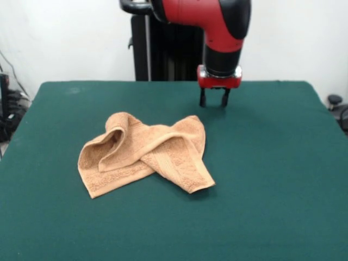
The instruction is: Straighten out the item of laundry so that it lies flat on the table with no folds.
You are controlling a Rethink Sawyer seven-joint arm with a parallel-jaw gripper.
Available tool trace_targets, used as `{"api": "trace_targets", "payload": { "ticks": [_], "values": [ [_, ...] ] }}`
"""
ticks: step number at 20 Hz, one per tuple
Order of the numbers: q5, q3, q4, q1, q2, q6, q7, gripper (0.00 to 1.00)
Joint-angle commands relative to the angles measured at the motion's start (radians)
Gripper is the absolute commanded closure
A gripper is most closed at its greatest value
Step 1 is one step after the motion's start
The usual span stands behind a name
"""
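The tan-orange terry towel lies crumpled on the dark green table, left of centre. Its corners are folded over each other, with a raised loop at the upper left and a folded flap with a border band at the lower right. My gripper hangs from the red and black arm above the table's far side, behind and slightly right of the towel. Its two dark fingers stand apart, open and empty, clear of the cloth.
The robot's black pedestal stands behind the table's far edge. Cables and dark gear sit off the table's left side, and a small dark object sits off the right side.
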Motion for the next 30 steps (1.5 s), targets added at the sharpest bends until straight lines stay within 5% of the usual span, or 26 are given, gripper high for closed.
{"api": "trace_targets", "payload": {
  "ticks": [1,16,30],
  "values": [
    [-0.072,-0.020,0.085,0.020,-0.026,-0.376,0.276,0.00],
    [0.026,-0.170,0.135,0.185,-0.427,0.089,0.214,0.00],
    [-0.027,0.017,0.196,-0.009,-0.366,-0.121,0.217,0.00]
  ]
}}
